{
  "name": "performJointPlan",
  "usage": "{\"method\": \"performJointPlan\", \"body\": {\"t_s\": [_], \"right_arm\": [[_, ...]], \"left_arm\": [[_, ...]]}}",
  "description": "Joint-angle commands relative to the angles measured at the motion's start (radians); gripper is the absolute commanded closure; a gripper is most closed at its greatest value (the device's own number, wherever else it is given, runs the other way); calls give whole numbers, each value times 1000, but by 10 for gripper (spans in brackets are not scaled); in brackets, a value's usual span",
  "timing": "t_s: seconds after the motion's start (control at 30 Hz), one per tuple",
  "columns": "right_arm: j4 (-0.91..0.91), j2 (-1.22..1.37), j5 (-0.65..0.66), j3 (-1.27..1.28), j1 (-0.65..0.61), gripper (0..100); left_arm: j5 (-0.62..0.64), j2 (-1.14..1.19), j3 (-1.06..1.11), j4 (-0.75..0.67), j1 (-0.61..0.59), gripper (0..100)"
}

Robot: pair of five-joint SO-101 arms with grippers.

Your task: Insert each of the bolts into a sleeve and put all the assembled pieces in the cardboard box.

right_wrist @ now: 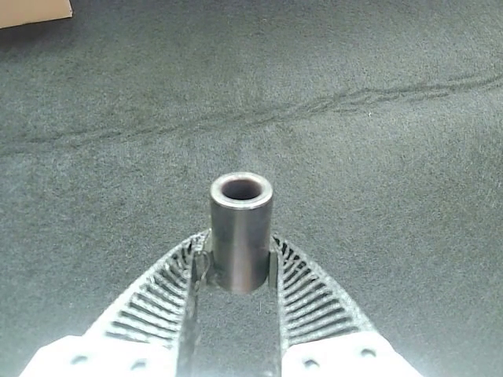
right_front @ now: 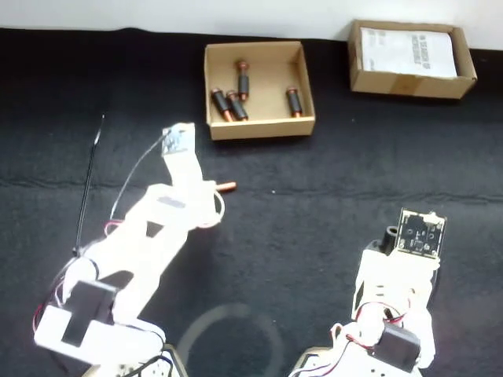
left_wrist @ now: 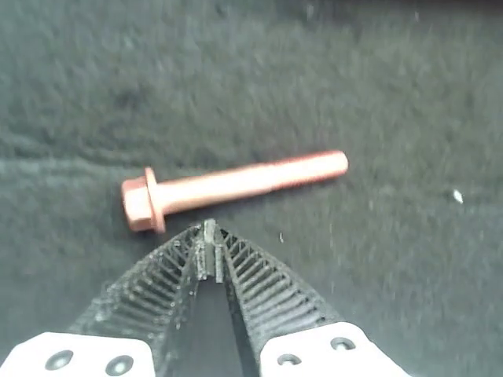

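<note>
A copper bolt (left_wrist: 228, 187) lies flat on the black mat, its hex head toward one side. My left gripper (left_wrist: 209, 239) is shut with nothing in it, its tips just short of the bolt's shank near the head. In the high view the bolt's end (right_front: 227, 187) pokes out beside the left arm (right_front: 169, 216). My right gripper (right_wrist: 240, 258) is shut on a dark metal sleeve (right_wrist: 241, 220), held with its open bore facing up, above bare mat. The open cardboard box (right_front: 259, 126) at the back centre holds several assembled pieces (right_front: 230, 104).
A second cardboard box (right_front: 369, 78) with a printed sheet in it stands at the back right. A thin black cable (right_front: 88, 184) runs along the mat left of the left arm. The right arm (right_front: 397, 275) is at the front right.
</note>
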Motion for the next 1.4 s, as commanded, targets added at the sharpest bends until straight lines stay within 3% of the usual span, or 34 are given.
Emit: {"method": "performJointPlan", "body": {"t_s": [0.0,0.3,0.5,0.73,0.83,0.97,1.2,1.37], "right_arm": [[-15,-7,-6,-5,15,991],[-13,-7,-8,-4,10,991],[-15,-7,-5,-4,10,991],[-15,-7,-5,-4,10,991],[-15,-5,-6,-4,10,991],[-15,1,-9,-4,8,991],[-12,-4,-9,-5,8,991],[-12,-7,-9,-5,12,991]], "left_arm": [[6,5,-87,-8,-16,990],[181,2,-254,-8,-64,990],[230,1,-272,9,-65,990],[284,-74,-302,480,-19,990],[284,-85,-298,574,-25,990],[284,-85,-298,551,-54,990],[279,-8,-237,233,-70,989],[278,171,-315,175,-73,989]]}}
